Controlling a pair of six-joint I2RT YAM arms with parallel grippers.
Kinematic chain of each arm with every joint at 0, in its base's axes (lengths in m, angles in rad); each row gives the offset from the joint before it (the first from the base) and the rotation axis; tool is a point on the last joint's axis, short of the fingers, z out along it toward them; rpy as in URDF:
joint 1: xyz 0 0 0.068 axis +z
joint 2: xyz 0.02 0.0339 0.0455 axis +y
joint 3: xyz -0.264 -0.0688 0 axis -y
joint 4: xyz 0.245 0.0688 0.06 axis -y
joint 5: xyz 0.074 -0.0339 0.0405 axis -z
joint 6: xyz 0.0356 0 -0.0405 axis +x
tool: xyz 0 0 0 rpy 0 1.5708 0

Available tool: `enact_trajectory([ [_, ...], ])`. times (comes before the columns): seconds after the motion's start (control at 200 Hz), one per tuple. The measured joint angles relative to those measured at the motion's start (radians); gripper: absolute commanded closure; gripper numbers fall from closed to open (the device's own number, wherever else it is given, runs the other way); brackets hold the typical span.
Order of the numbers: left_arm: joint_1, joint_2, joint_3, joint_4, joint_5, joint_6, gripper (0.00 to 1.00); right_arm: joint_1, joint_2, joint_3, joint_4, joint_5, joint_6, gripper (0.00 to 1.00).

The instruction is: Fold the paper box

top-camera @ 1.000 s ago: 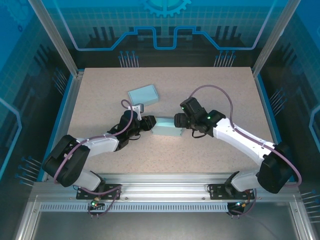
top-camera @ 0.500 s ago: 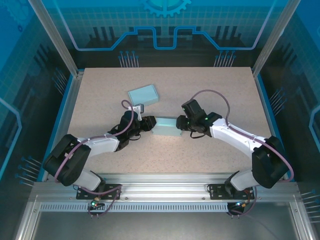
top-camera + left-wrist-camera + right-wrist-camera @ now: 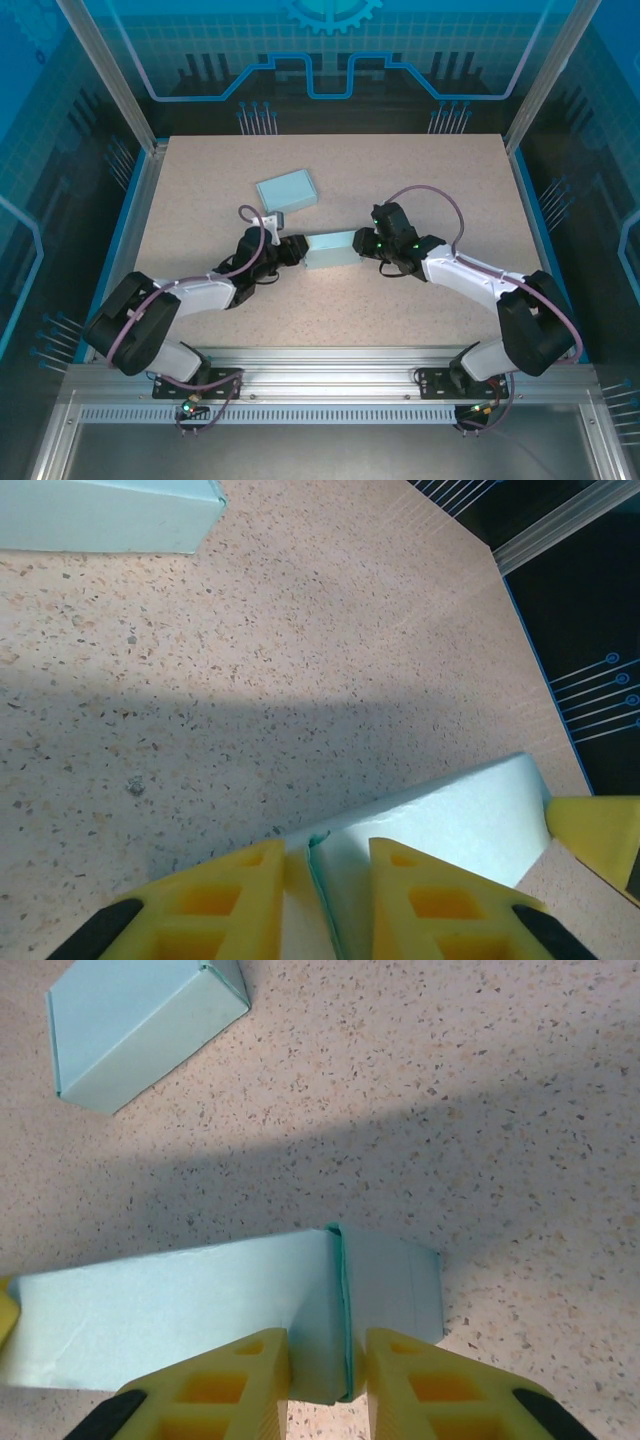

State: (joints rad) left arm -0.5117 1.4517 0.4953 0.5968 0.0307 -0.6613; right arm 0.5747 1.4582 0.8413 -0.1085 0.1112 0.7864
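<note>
Paper box (image 3: 330,250) is held up above the middle of the speckled table (image 3: 430,170), and I am pinching it at both ends. My left pincer (image 3: 322,885) is closing its yellow fingers (image 3: 240,900) narrowly on the edge at the box's left end. My right pincer (image 3: 327,1380) is clamping just as narrowly across the right end. I am counting two pale blue boxes in all. The second box (image 3: 287,189) is sitting farther back and to the left, well apart from the one I am holding and touching neither arm. Both boxes are showing closed faces, so I cannot tell what either is holding inside.
</note>
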Motion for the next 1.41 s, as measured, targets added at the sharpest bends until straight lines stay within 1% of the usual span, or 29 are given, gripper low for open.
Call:
enact_trajectory([
  [0.05,0.000,-0.011,-0.008,-0.001,0.001,0.012,0.72,0.000,0.000,0.000,0.007,0.000,0.000,0.74],
  [0.105,0.000,-0.024,-0.012,-0.014,0.005,0.030,0.67,0.000,0.000,0.001,0.010,0.000,0.000,0.74],
  [0.2,0.000,-0.047,-0.010,-0.056,0.016,0.062,0.61,0.000,0.002,0.010,0.002,-0.001,-0.001,0.74],
  [0.28,0.000,-0.069,0.011,-0.129,0.019,0.098,0.55,0.000,0.003,0.025,-0.025,-0.002,-0.002,0.74],
  [0.395,0.002,-0.095,0.074,-0.281,0.019,0.176,0.46,0.001,0.003,0.051,-0.082,-0.008,-0.008,0.74],
  [0.47,0.005,-0.110,0.122,-0.371,0.020,0.277,0.43,0.003,0.003,0.074,-0.124,-0.008,-0.014,0.73],
  [0.565,0.006,-0.131,0.175,-0.439,0.043,0.426,0.29,0.010,0.003,0.095,-0.180,-0.008,-0.023,0.73],
  [0.61,0.006,-0.137,0.199,-0.461,0.072,0.534,0.23,0.010,0.003,0.103,-0.198,-0.008,-0.027,0.72],
  [0.655,0.006,-0.140,0.217,-0.479,0.107,0.618,0.18,0.010,0.003,0.110,-0.214,-0.008,-0.028,0.72],
  [0.705,0.006,-0.139,0.237,-0.504,0.149,0.719,0.15,0.012,0.003,0.119,-0.235,-0.008,-0.032,0.72],
  [0.725,0.006,-0.139,0.242,-0.513,0.166,0.748,0.13,0.013,0.003,0.123,-0.243,-0.008,-0.035,0.72],
  [0.775,0.006,-0.134,0.256,-0.532,0.206,0.829,0.11,0.014,0.005,0.133,-0.264,-0.008,-0.039,0.72],
  [0.88,0.006,-0.101,0.290,-0.567,0.284,0.954,0.08,0.014,0.019,0.157,-0.293,-0.008,-0.046,0.72],
  [0.925,0.006,-0.082,0.312,-0.596,0.319,0.998,0.06,0.014,0.027,0.168,-0.302,-0.008,-0.047,0.73],
  [0.996,0.006,-0.054,0.344,-0.640,0.369,1.059,0.06,0.014,0.039,0.185,-0.311,-0.008,-0.050,0.73],
  [1.066,0.003,-0.042,0.362,-0.671,0.396,1.104,0.06,0.014,0.045,0.194,-0.320,-0.007,-0.050,0.73],
  [1.241,-0.010,-0.026,0.366,-0.713,0.386,1.148,0.10,0.021,0.041,0.198,-0.346,-0.001,-0.050,0.73],
  [1.336,-0.029,-0.010,0.366,-0.724,0.346,1.160,0.12,0.032,0.024,0.185,-0.361,0.011,-0.049,0.73],
  [1.406,-0.059,-0.007,0.360,-0.715,0.309,1.165,0.12,0.042,0.001,0.156,-0.372,0.018,-0.043,0.73],
])
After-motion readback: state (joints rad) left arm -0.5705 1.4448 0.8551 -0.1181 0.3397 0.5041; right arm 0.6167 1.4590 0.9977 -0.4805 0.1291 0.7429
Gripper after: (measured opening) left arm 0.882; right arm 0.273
